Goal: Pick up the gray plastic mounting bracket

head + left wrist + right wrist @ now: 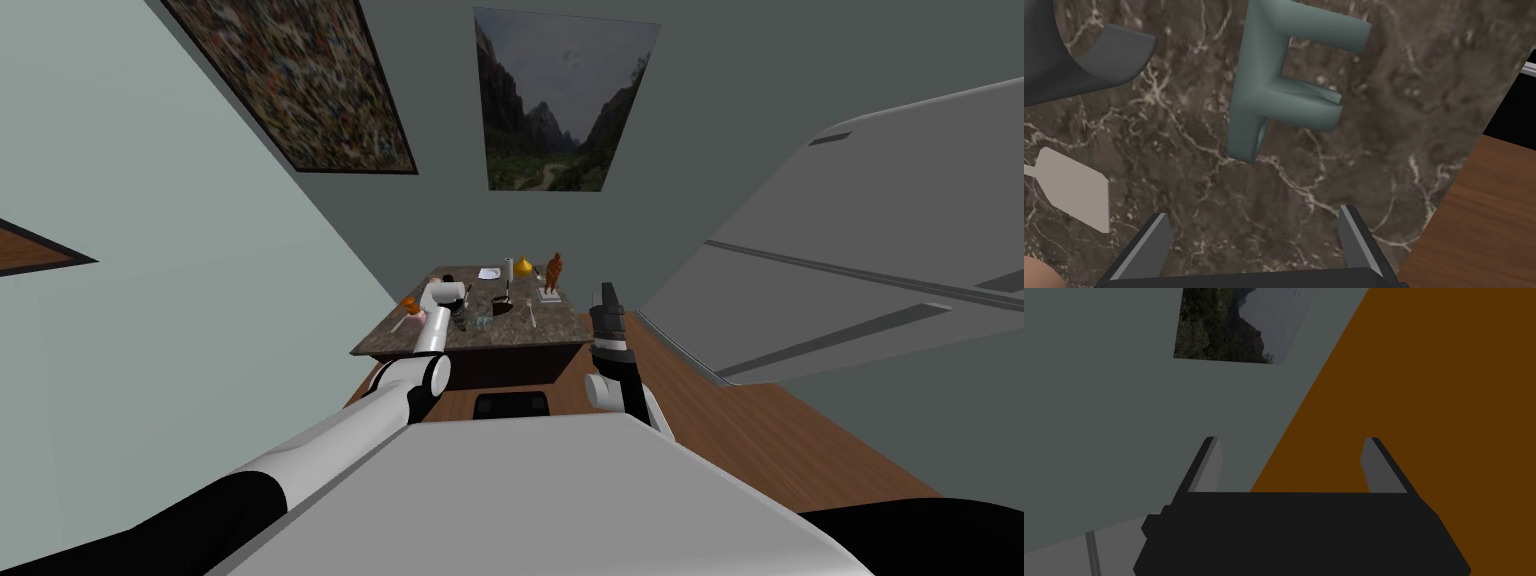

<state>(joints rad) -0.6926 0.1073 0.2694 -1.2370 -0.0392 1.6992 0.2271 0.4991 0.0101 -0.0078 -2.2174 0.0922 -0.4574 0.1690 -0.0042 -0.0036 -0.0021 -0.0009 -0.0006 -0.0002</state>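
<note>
Left gripper's fingers gape empty short of the bracket at 12 o'clock; nipping its prongs off-centre could skid it across the tabletop; right gripper idles open.

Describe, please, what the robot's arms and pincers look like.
The left arm is white with rounded dark joints; the right arm ends in a dark wrist section. The left pincer and the right pincer each have two thin, grey, blade-like fingers on a dark box.
</note>
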